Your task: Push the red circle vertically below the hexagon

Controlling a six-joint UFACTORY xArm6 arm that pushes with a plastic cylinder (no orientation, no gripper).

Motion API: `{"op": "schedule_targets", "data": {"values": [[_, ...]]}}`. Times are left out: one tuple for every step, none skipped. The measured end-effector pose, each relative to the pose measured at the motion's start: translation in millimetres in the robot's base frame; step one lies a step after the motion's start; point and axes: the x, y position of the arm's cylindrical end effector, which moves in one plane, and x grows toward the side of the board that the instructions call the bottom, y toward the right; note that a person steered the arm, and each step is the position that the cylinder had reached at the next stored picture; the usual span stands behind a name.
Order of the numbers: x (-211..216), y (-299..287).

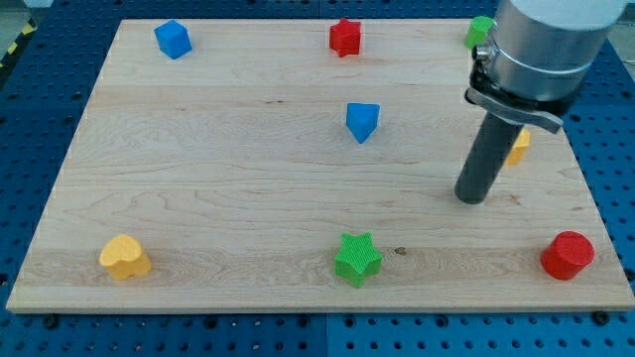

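The red circle (568,255) sits near the board's bottom right corner. A yellow block (518,146), partly hidden behind the rod, lies at the right; its shape is unclear, perhaps the hexagon. My tip (472,198) rests on the board, left of and below the yellow block, and up and to the left of the red circle, touching neither. The arm's grey body (541,45) fills the top right.
A blue block (173,39) at top left, a red star (344,37) at top middle, a green block (480,29) half hidden at top right, a blue triangle-like block (362,121) in the middle, a green star (357,259) at bottom middle, a yellow heart (124,257) at bottom left.
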Motion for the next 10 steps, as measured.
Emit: {"op": "schedule_targets", "data": {"values": [[0, 23], [1, 71], [3, 98], [23, 145], [50, 172], [88, 171], [101, 128], [89, 83], [65, 70], [69, 94]]}}
